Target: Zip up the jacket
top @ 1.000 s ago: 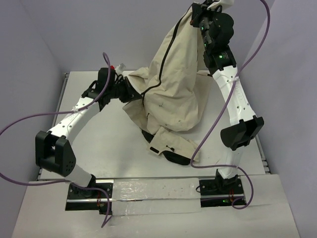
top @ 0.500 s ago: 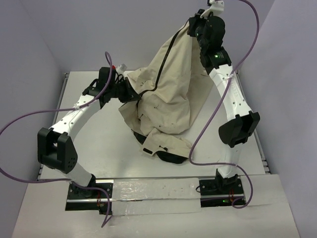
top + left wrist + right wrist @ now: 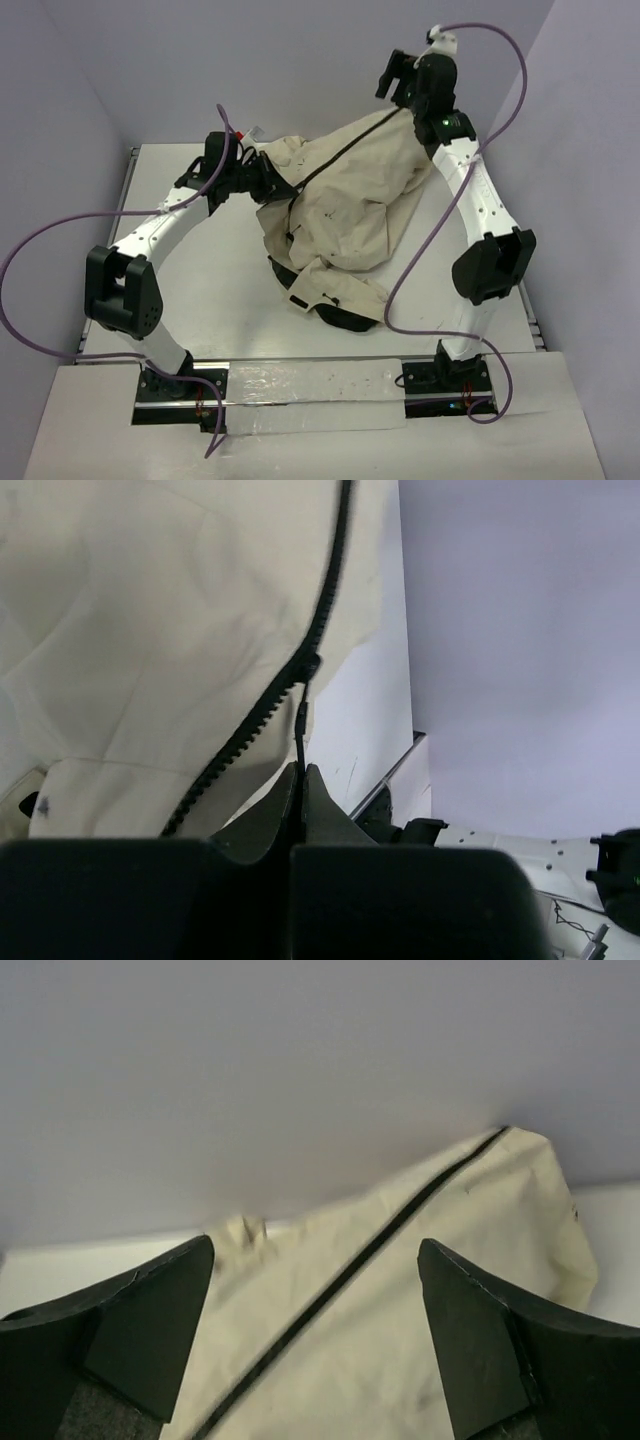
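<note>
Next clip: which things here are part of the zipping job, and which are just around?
Job: jacket, its zipper, zipper pull pinched in left claw, open right claw.
Just around: table, purple cables.

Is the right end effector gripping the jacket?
No, the right end effector is open and empty, with the jacket lying beyond it.

white table [image 3: 205, 290], lavender walls [image 3: 200, 60]

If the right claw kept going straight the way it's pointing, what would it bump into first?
Most likely the wall: the open right gripper points almost level, above the jacket's beige fabric. How far off the wall is is unclear.
</note>
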Motion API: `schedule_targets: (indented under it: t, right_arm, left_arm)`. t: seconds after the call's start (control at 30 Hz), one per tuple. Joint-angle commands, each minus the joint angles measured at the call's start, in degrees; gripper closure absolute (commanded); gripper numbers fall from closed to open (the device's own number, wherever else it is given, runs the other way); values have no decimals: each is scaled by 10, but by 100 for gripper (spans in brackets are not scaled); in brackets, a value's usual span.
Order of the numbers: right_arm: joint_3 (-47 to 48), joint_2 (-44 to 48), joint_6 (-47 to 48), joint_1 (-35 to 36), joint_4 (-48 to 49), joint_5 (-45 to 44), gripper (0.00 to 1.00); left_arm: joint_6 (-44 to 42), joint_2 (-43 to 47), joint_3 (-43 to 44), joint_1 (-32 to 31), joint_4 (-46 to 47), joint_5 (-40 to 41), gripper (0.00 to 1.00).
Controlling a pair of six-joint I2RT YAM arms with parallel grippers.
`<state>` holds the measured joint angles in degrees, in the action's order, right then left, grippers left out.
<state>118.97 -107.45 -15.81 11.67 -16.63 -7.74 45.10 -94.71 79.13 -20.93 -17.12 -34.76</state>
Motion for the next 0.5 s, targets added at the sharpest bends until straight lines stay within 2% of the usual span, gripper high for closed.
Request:
schedule_targets:
  t: [0.0, 0.07, 0.23, 0.33, 0.47]
  right_arm:
    - [-145, 122, 27, 87, 0, -34, 10]
    - [-258, 170, 45, 144, 15, -64, 12]
    - [-392, 222, 34, 273, 41, -91, 16]
    - [-432, 221, 19, 328, 50, -97, 16]
    - [-421, 180, 7, 358, 36, -127, 14]
  left_arm:
    - [25, -4, 19, 1, 48, -17, 100]
    - [27, -9, 22, 1, 47, -19, 100]
    - [39, -21, 26, 1, 59, -29, 100]
    - [46, -25, 31, 1, 64, -31, 100]
    - [51, -25, 33, 1, 67, -32, 100]
